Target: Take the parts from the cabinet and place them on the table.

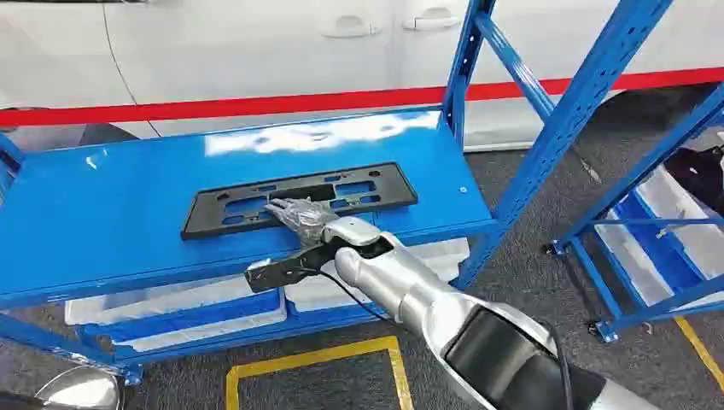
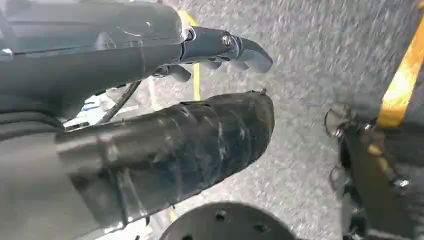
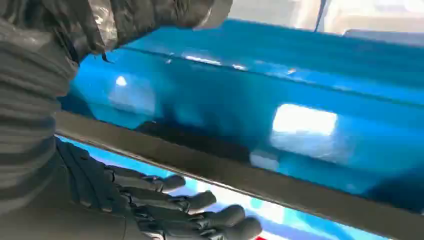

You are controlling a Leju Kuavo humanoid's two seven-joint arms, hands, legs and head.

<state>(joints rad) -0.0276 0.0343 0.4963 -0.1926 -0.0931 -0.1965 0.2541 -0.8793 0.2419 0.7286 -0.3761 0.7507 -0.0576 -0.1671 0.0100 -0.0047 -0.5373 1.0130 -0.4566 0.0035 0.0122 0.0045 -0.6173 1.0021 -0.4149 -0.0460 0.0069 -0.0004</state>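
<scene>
A black slotted plate frame lies flat on the blue cabinet shelf. My right hand reaches over the shelf's front edge to the frame's near side. In the right wrist view the frame's dark edge runs between the thumb and the spread fingers, with a wide gap on both sides. Nothing is gripped. My left hand hangs over the grey floor with its fingers stretched out and nothing in it.
White and blue bins sit on the level below the shelf. Blue uprights and a brace stand at the shelf's right end, with a second rack further right. Yellow tape marks the floor. A white car stands behind.
</scene>
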